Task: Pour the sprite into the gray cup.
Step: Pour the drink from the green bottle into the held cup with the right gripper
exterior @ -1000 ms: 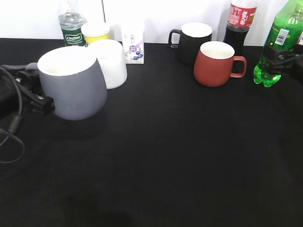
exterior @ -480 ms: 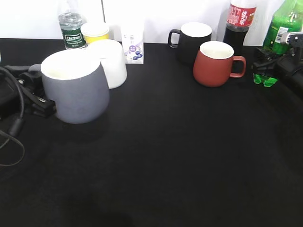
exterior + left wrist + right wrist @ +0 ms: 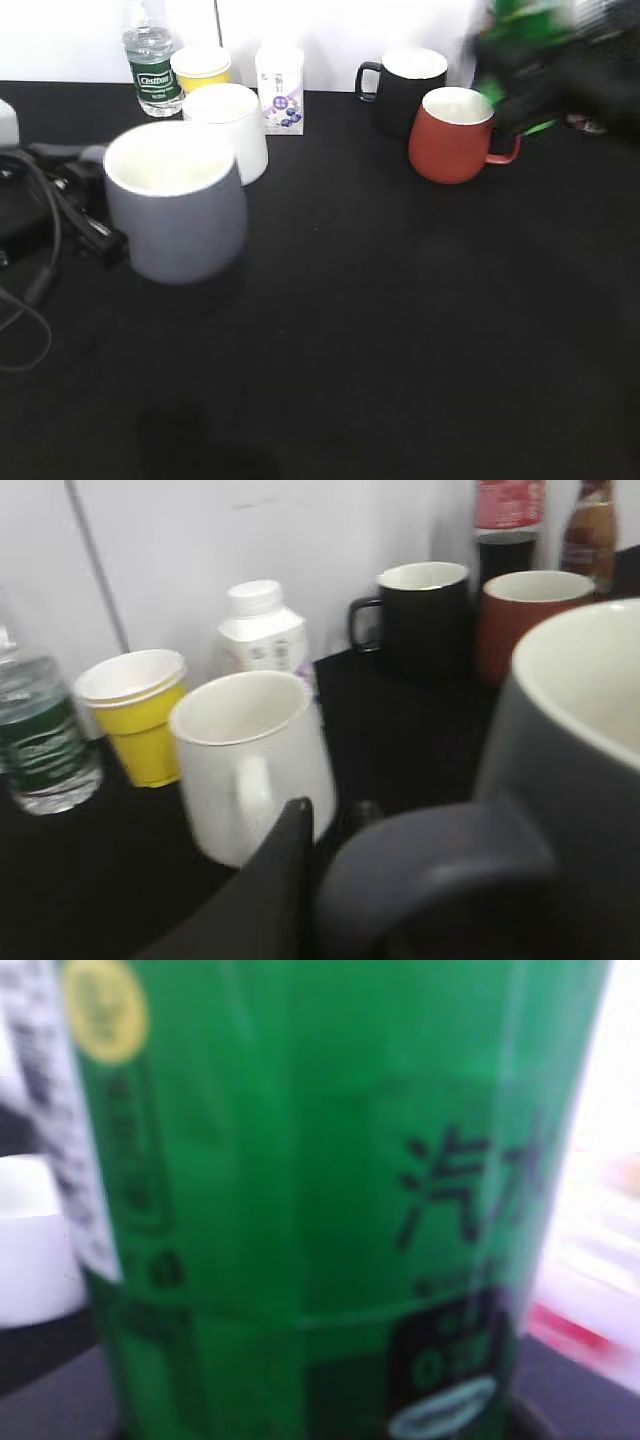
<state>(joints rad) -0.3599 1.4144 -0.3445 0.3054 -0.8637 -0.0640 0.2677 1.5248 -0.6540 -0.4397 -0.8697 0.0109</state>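
**Green bottle a blur at far right, gray cup held at near left**

The right tool (image 3: 560, 75) and the sprite bottle (image 3: 520, 30) are smeared into a dark and green blur at the far right, above the red mug (image 3: 455, 135); how the jaws stand cannot be told. In the right wrist view the bottle's green label (image 3: 300, 1200) fills nearly the whole picture, out of focus, and the fingers show at the lower corners.

The left tool (image 3: 85, 215) is in plain view to the left of the gray cup (image 3: 178, 215). The left wrist view shows one dark finger (image 3: 270, 880) just beside the cup's loop handle (image 3: 430, 865), but whether it clamps the handle cannot be told. The cup's foot is hard to judge against the black worktop (image 3: 380, 330).

The white mug (image 3: 232, 125) stands just behind the gray cup, and the yellow paper cup (image 3: 200, 68), water bottle (image 3: 150, 60) and small white carton (image 3: 281, 88) line the far edge. The black mug (image 3: 405, 85) sits a little right of centre beside the red one. The near and middle worktop is open.

The sprite bottle is well apart from the gray cup, across the worktop.
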